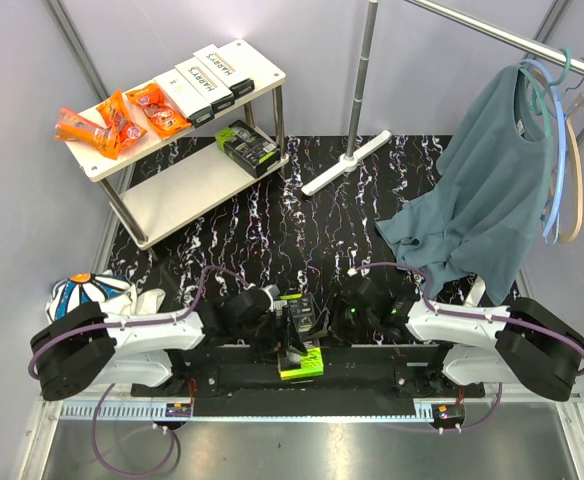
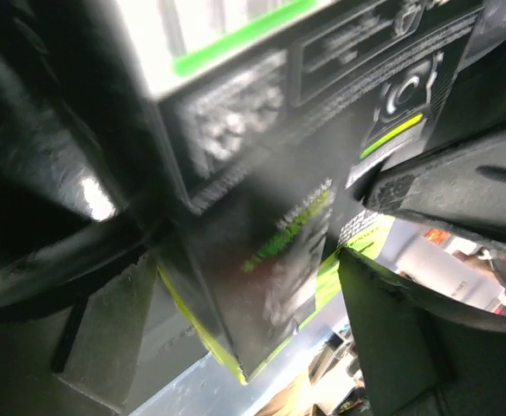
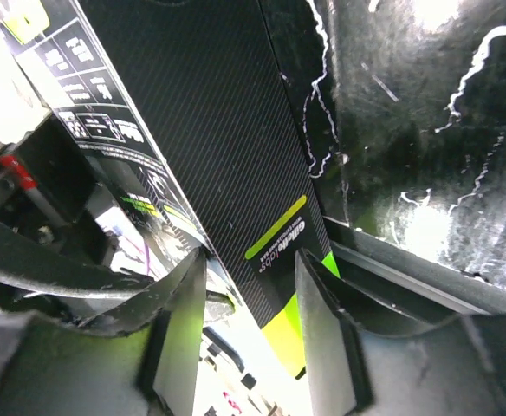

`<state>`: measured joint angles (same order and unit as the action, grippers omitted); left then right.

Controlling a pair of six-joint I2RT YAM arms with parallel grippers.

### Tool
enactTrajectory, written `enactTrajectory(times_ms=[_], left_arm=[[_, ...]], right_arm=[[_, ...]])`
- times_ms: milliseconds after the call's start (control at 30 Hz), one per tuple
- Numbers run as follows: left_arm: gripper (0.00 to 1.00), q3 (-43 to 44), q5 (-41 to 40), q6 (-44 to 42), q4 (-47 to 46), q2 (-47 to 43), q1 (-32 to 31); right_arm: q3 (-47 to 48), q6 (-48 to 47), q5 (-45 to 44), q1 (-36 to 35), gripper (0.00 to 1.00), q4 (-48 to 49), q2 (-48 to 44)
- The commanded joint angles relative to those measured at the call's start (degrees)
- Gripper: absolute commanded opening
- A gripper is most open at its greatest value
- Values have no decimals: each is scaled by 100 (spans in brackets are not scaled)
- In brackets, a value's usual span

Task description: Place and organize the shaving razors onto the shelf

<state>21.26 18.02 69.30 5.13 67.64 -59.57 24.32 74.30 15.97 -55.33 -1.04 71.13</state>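
We see left arm (image 1: pixel 142 335) and right arm (image 1: pixel 462 325) folded inward, near edge. Left jaws straddle black-green pack (image 1: pixel 300 352); right jaws flank it, grip unclear. Black marbled counter (image 1: pixel 272 240), shelf (image 1: pixel 187 185) behind.

A black worktop (image 1: pixel 272 250) veined with white carries a two-level shelf (image 1: pixel 257 58) at its far left corner. On the upper white board lie three orange packets (image 1: pixel 122 120) toward the left end and three white boxes (image 1: pixel 207 80) with black ends side by side toward the right. On the lower board sits one black-and-green pack (image 1: pixel 247 145), at its right end. A white T-shaped foot (image 1: pixel 344 165) rests on the worktop just right of the shelf. A second pack (image 1: pixel 300 350) is at the near edge; whether it touches the worktop cannot be told.
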Motion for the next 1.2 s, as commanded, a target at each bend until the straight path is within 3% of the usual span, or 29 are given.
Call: enactTrajectory(times_ms=[0,100,167,467,567,767,833,1033,1067,1100,1167], left_arm=[[82,-631,-948,944,-1979,197,-352],[75,-579,-1528,910,-2042,-4,-757],[63,-570,-1957,875,-1963,-188,-924],[38,-851,-3058,778,-1717,-1655,-1197],[29,-921,-3146,726,-1725,-1902,-1232],[0,-834,-2928,541,-1953,-1737,-1259],[0,-737,-2796,445,-2015,-1588,-1250],[0,-447,-2804,225,-1788,-1665,-1267],[0,-412,-2821,181,-1639,-1709,-1259],[0,-325,-2813,111,-1577,-1745,-1259],[0,-193,-2874,-30,-1174,-1841,-1259]], right_arm=[[47,119,-129,-109,45,16,-99],[-260,312,-138,-109,43,417,-292],[-392,401,-172,-109,42,517,-450],[-559,497,-304,-109,41,464,-855],[-595,515,-340,-118,41,455,-969],[-630,533,-428,-101,46,455,-1084],[-656,533,-454,-118,47,464,-1145],[-691,524,-690,-109,59,227,-1697],[-691,524,-726,-109,64,140,-1821],[-683,489,-779,-109,79,130,-1970],[-569,410,-998,-109,91,-499,-2453]])
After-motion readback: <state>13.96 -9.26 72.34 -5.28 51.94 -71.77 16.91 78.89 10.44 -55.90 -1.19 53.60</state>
